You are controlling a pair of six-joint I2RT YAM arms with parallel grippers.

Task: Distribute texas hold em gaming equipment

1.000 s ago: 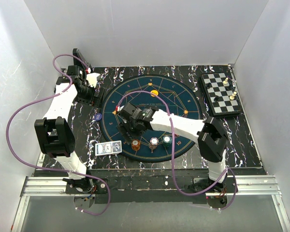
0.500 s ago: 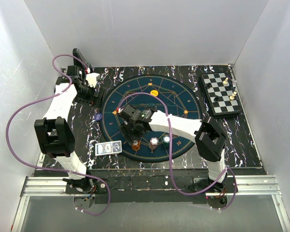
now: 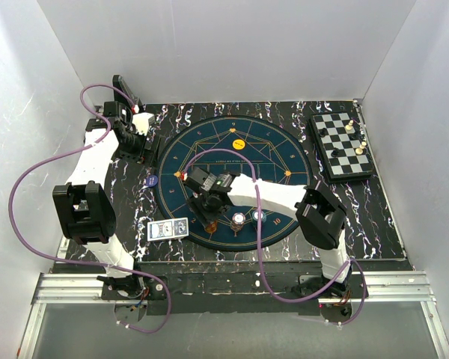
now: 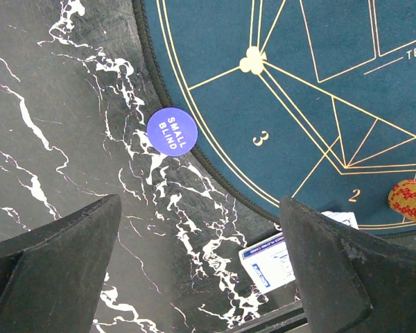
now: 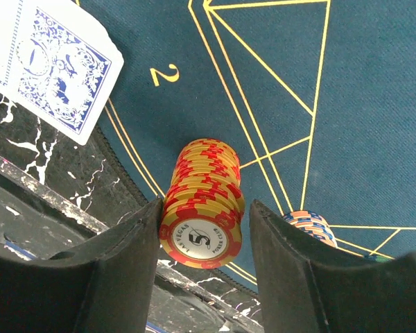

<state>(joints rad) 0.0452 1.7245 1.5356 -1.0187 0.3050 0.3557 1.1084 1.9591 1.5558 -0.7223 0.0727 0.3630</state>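
Observation:
A stack of orange-and-yellow poker chips (image 5: 202,208) stands on the near left part of the blue mat (image 3: 277,161). My right gripper (image 5: 206,215) is open and straddles the stack; its left finger touches the chips and a small gap shows at the right finger. From above, the gripper (image 3: 208,215) covers most of the stack (image 3: 209,226). Maroon (image 3: 239,219) and teal (image 3: 258,216) stacks stand to its right. The blue-backed cards (image 3: 168,229) lie off the mat's near left edge. My left gripper (image 4: 201,208) is open and empty above the marble table, near the blue small-blind disc (image 4: 170,130).
A yellow disc (image 3: 239,143) lies on the far part of the mat. A chessboard (image 3: 343,144) with small pieces sits at the back right. White walls enclose the table on three sides. The cards (image 4: 270,260) lie by the table's near edge.
My right gripper has moved toward the near left and come down around the orange chip stack. The left arm has not moved.

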